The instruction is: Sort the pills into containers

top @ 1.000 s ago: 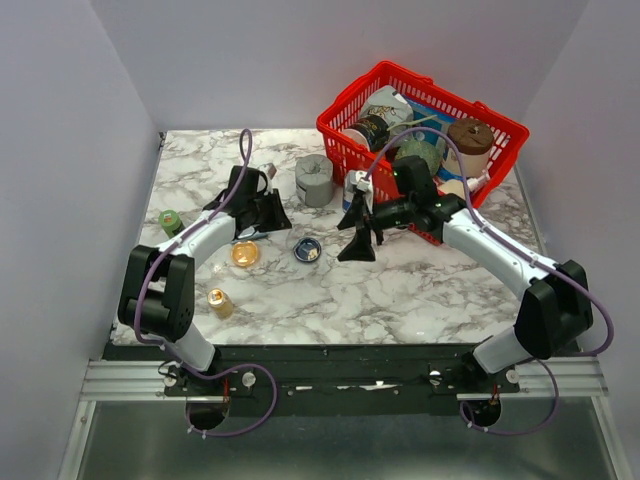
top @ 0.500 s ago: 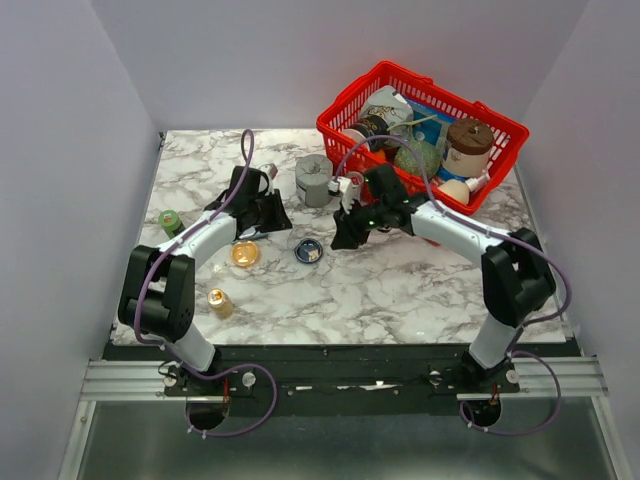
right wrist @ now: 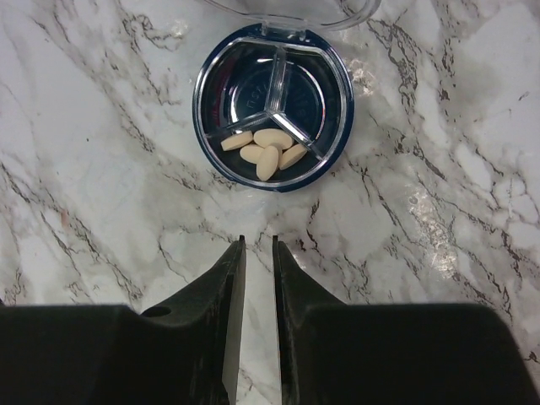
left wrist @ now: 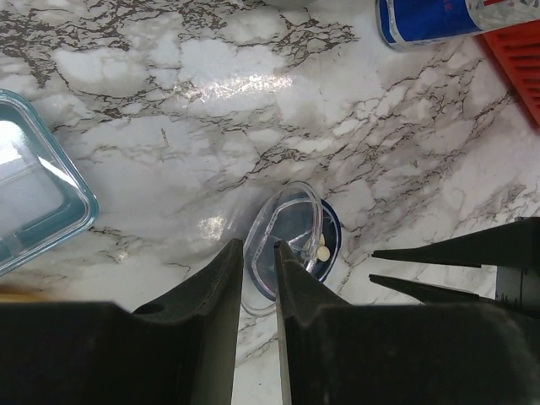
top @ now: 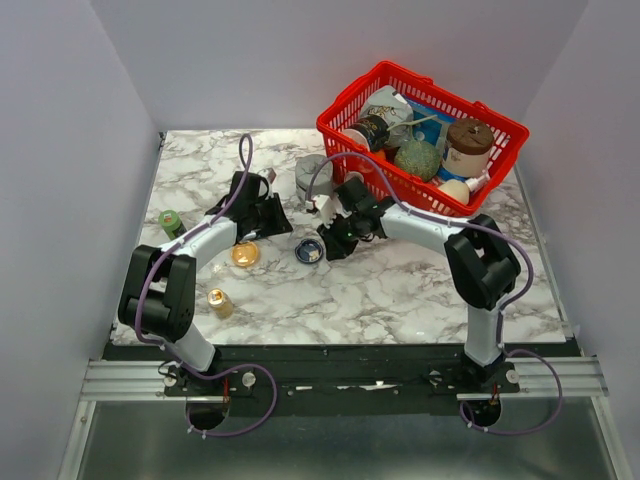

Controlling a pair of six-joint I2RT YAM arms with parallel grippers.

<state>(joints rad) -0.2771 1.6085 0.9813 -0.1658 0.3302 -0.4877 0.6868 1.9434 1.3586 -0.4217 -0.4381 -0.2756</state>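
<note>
The dark blue container (right wrist: 272,110) lies open on the marble, with several beige oval pills (right wrist: 266,152) in one of its three sections. Its clear lid (left wrist: 283,240) stands tilted up, and my left gripper (left wrist: 259,246) is nearly shut just above the lid's rim, not holding it. My right gripper (right wrist: 257,240) hovers just on the near side of this dish, shut, with nothing between its fingers. In the top view the right gripper (top: 328,243) is beside the blue container (top: 306,251) and the left gripper (top: 283,224) is at its far-left side. The orange container (top: 244,254) sits further left.
A red wire basket (top: 326,128) full of items stands at the back right, with a grey notched block (top: 310,172) to its left. A blue can (left wrist: 439,17) lies near the basket. A teal-rimmed clear box (left wrist: 34,202), a green jar (top: 170,221) and a gold bottle (top: 218,300) sit on the left.
My right arm swung left from in front of the basket to the blue dish, and its jaws went from wide open to shut. The left arm has not moved.
</note>
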